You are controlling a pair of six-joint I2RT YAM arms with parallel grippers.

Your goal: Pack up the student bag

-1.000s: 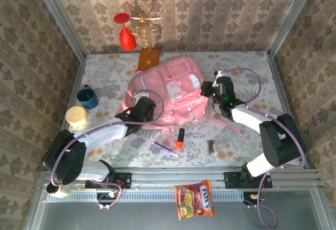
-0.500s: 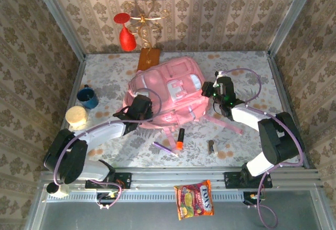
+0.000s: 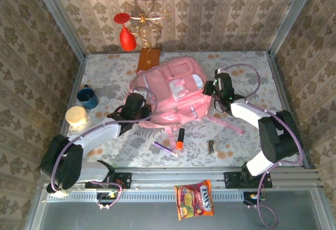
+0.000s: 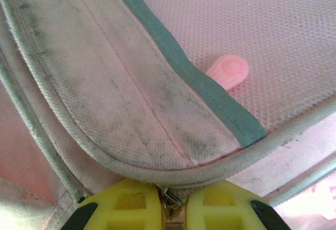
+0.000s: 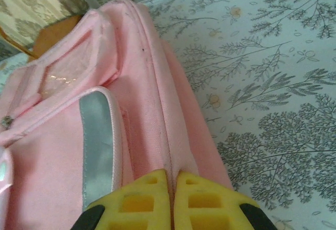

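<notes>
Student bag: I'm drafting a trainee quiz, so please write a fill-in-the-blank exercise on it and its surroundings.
The student bag is ___ in colour.
The mug on the table is ___.
The left gripper and the right gripper are each shut on the ___.
Missing words: pink; blue; bag.

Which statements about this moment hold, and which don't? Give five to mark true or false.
1. The blue mug stands left of the student bag. True.
2. The orange marker lies inside the bag. False: it lies on the table, in front of the bag.
3. The right gripper has its jaws wide open. False: they are pinched on the bag's side seam.
4. The left gripper has its jaws closed at the bag's edge. True.
5. The snack packet sits beside the mug. False: it lies off the table, at the near edge.
</notes>
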